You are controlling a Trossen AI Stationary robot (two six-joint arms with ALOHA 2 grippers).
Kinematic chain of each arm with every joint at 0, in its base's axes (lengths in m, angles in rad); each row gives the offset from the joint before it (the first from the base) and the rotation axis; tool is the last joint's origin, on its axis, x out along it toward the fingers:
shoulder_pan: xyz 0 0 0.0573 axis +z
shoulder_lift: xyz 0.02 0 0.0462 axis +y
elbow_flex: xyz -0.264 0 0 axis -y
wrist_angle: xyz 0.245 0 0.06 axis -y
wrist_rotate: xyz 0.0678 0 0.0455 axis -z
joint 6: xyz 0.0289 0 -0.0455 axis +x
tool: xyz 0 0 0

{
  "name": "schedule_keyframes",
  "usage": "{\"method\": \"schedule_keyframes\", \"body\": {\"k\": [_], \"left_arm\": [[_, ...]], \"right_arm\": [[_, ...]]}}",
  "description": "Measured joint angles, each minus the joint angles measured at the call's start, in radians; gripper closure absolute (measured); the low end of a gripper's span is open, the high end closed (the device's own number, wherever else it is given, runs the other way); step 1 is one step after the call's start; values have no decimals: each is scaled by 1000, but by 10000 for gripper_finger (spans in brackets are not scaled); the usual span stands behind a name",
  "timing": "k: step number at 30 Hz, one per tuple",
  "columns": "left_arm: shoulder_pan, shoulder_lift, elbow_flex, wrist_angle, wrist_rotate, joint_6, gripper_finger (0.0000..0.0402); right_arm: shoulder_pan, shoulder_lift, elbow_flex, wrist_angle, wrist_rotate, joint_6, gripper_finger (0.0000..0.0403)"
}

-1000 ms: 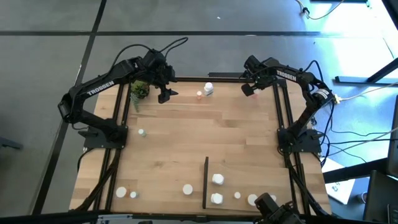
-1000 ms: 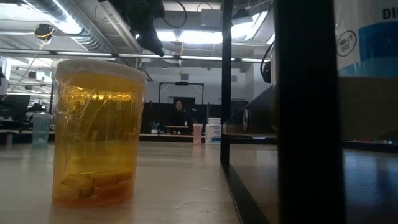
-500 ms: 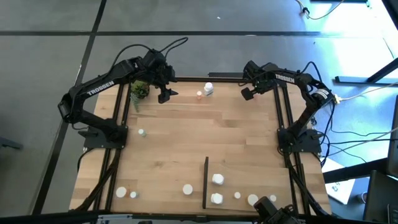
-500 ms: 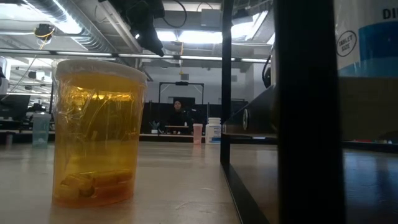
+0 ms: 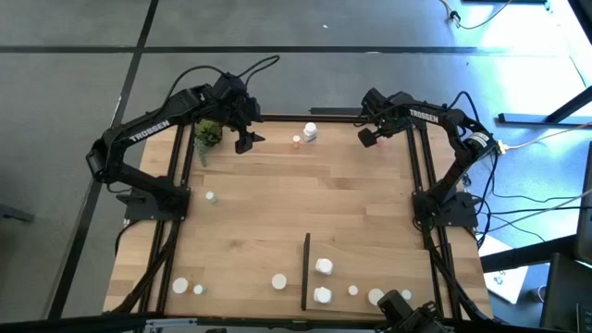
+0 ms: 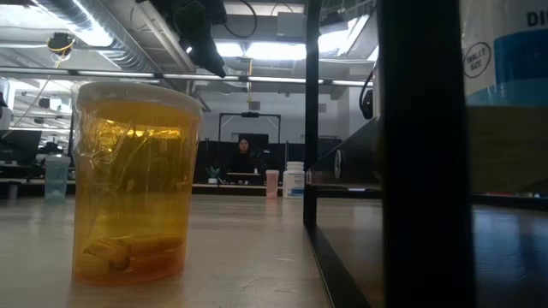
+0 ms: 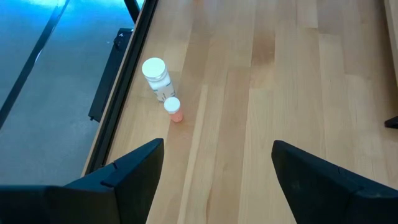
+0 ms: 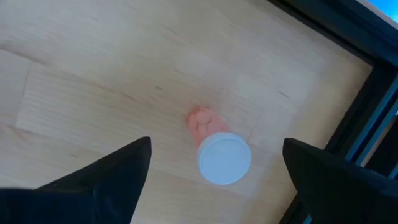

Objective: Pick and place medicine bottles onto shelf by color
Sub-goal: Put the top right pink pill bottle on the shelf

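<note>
High view: both my arms hang over the table's [image 5: 277, 213] far edge.
My right pincer [image 5: 367, 137] and left pincer [image 5: 244, 142] hang open, empty; between them stand a white bottle [image 5: 311, 132] and a smaller pink bottle [image 5: 296, 141], close together.

Light-wood desk [image 5: 305, 199] with black frame rails. Near the far edge, a white bottle [image 5: 311, 132] just beside a small pink bottle [image 5: 296, 141], and a potted plant [image 5: 207, 134] toward the far left corner. Along the near edge, scattered white-capped bottles [image 5: 278, 280] either side of a thin black strip [image 5: 305, 270].
</note>
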Motion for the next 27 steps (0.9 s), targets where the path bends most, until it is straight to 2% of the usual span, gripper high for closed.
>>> {"method": "schedule_keyframes", "body": {"k": [12, 27], "left_arm": [[0, 0, 0, 0, 0, 0, 109], [0, 0, 0, 0, 0, 0, 109]], "right_arm": [[-2, 0, 0, 2, 0, 24, 92], [-2, 0, -26, 14, -8, 57, 96]]}}
